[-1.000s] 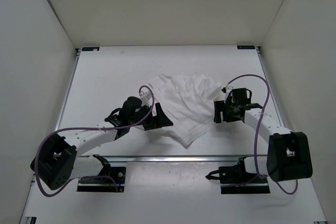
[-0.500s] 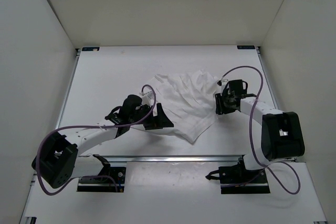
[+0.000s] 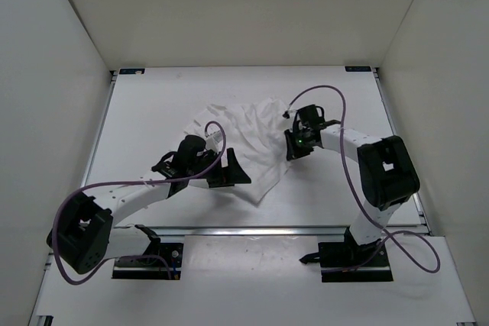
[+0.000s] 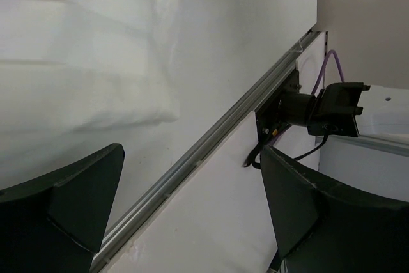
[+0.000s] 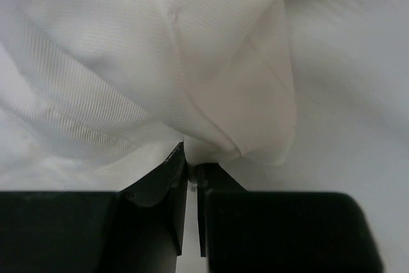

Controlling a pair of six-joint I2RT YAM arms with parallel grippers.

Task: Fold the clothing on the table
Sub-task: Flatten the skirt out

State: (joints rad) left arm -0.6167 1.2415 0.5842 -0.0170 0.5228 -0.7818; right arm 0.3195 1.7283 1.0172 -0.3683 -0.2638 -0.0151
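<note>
Now the thin white wrinkled fabric garment lies bunched on the matte white bench, ahead of your right pincer, which has just clamped its edge and drawn it inward, starting the fold; your left pincer gapes empty alongside.

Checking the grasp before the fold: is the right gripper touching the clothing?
Touching. The right wrist view shows the right gripper shut on a fold of the clothing, with the fabric pinched between the jaws.
</note>
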